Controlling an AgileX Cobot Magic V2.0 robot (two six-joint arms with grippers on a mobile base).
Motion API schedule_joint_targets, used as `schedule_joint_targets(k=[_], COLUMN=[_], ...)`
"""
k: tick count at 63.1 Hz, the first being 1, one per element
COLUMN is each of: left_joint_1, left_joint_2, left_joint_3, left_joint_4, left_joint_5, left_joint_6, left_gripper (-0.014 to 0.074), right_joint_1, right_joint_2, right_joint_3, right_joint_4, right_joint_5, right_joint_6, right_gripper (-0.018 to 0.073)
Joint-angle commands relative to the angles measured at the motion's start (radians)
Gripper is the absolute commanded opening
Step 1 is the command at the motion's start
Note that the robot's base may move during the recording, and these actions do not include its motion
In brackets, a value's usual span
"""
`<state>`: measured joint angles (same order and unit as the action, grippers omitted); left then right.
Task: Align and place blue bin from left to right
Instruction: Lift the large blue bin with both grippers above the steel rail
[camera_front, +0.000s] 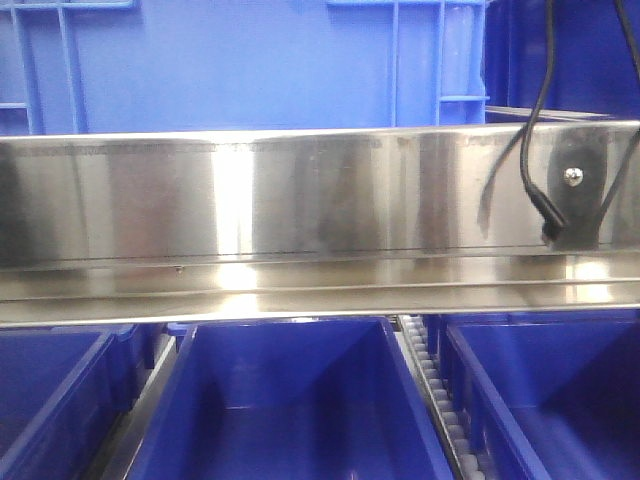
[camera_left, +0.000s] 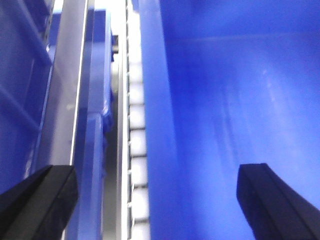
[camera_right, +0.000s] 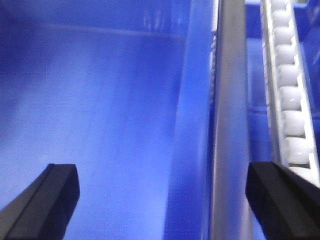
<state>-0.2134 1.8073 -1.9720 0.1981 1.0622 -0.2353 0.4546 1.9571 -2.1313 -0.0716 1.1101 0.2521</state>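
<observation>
Blue bin (camera_front: 230, 60): pale ribbed wall seen very close across the top of the front view, from the left edge to past the middle. It stands behind and above the steel rail (camera_front: 300, 200). Only the front view shows it.

Steel rail: bright band across the full width, between the bin above and the lower row of crates.

Lower row, front view: left crate (camera_front: 40, 400), middle crate (camera_front: 290, 400) and right crate (camera_front: 560, 400), all blue with their insides visible. The gaps between them are narrow. A roller track (camera_front: 435, 390) fills the gap between the middle and right crates.

Black cable (camera_front: 535, 110): hangs in front of the rail at its right end, ending by a screw (camera_front: 572, 176).

Left gripper (camera_left: 155, 175): left wrist view only. Jaws wide apart, holding nothing. Below them lie white rollers (camera_left: 136, 130) and a crate wall, with a crate's blue inside to the right. Which crate it is cannot be told.

Right gripper (camera_right: 162, 172): right wrist view only. Jaws wide apart, holding nothing. Below them a crate's inside lies to the left, then a steel strip (camera_right: 232, 125), then rollers at the right edge.
</observation>
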Motion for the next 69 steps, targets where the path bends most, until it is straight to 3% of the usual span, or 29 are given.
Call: schedule_joint_targets(k=[1,13,17,23,27,36,39,44,69], left_joint_1=[0.004,0.004,0.004,0.004,0.004,0.004,0.004,0.004,0.008], left_joint_2=[-0.005,-0.005,-0.005,-0.005,-0.005,-0.005,-0.005,-0.005,-0.005], left_joint_3=[-0.005,-0.005,-0.005,-0.005,-0.005,-0.005,-0.005,-0.005,-0.005], left_joint_4=[-0.011,-0.023,-0.03,-0.029,-0.029,-0.029,-0.029,-0.035,-0.044], left_joint_5=[-0.032,-0.032,-0.032,-0.032,-0.033,-0.033,-0.031,-0.031,-0.005], left_joint_6=[-0.006,-0.006,-0.006,-0.006,-0.006,-0.006,-0.006,-0.006,-0.006], left_gripper=[0.0545,0.0545,0.0534,0.0454,0.0364,0.0046,-0.0046,0.0008,-0.0009], right_joint_1=[-0.005,-0.005,-0.005,-0.005,-0.005,-0.005,-0.005,-0.005,-0.005], right_joint_2=[-0.002,-0.002,-0.002,-0.002,-0.002,-0.002,-0.002,-0.002,-0.008], right_joint_3=[-0.008,-0.008,-0.008,-0.008,-0.008,-0.008,-0.008,-0.008,-0.008], right_joint_4=[-0.01,-0.01,-0.01,-0.01,-0.01,-0.01,-0.01,-0.012,-0.014], right_joint_5=[-0.019,-0.021,-0.023,-0.023,-0.023,-0.02,-0.02,-0.02,-0.02], right_joint_6=[0.001,0.001,0.001,0.001,0.001,0.001,0.001,0.001,0.001], right_gripper=[0.0559,0.0557,0.0518,0.0382,0.0242,-0.0093,-0.0081,-0.0069,-0.007])
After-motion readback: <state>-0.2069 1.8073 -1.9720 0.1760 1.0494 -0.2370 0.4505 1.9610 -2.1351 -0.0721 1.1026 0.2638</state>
